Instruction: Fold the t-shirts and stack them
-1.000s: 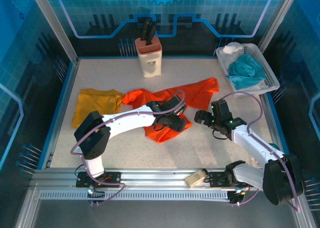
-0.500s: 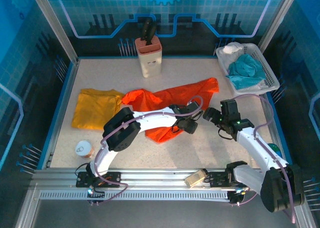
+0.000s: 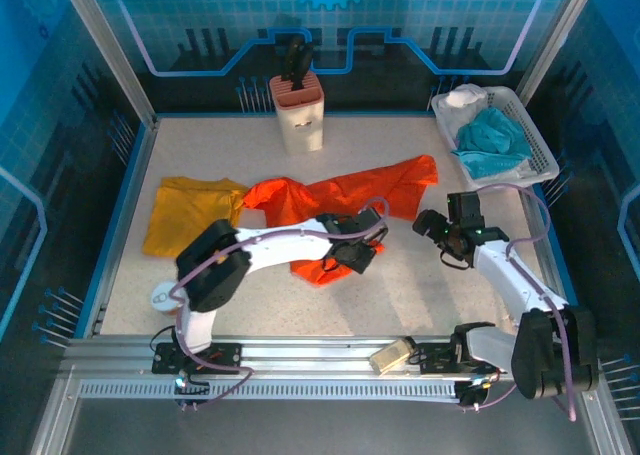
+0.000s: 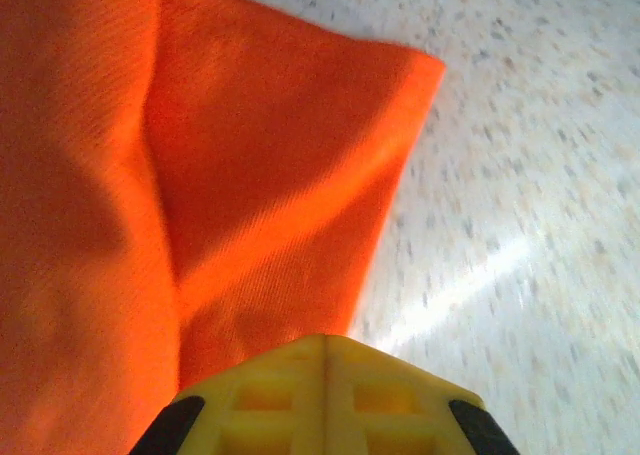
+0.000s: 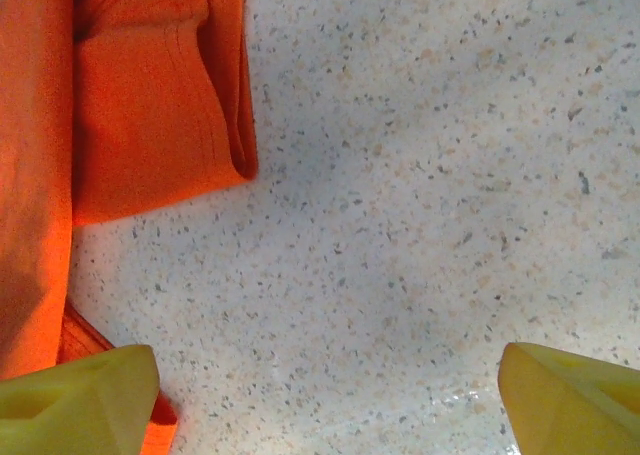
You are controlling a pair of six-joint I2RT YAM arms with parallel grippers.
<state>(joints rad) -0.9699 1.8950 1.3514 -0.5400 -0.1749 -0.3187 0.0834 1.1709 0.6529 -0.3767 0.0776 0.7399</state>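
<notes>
One orange t-shirt [image 3: 390, 187] and one mustard t-shirt [image 3: 190, 215] are laid on the desk [image 3: 400, 295]. The left fingers [image 4: 325, 400] are pressed together on the orange fabric; the right fingers [image 5: 80, 395] are spread above bare desk.

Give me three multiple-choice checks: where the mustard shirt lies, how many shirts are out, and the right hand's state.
1. The mustard t-shirt lies: A) left of the orange t-shirt; B) right of it; C) on top of it.
2. T-shirts on the table: A) one; B) two; C) four.
3. The right hand is: A) open; B) shut on the orange t-shirt; C) shut on the mustard t-shirt.
Answers: 1 A: the top view shows it nearer the left edge. 2 B: one mustard, one orange. 3 A: its fingers stand wide apart over bare table.
</notes>
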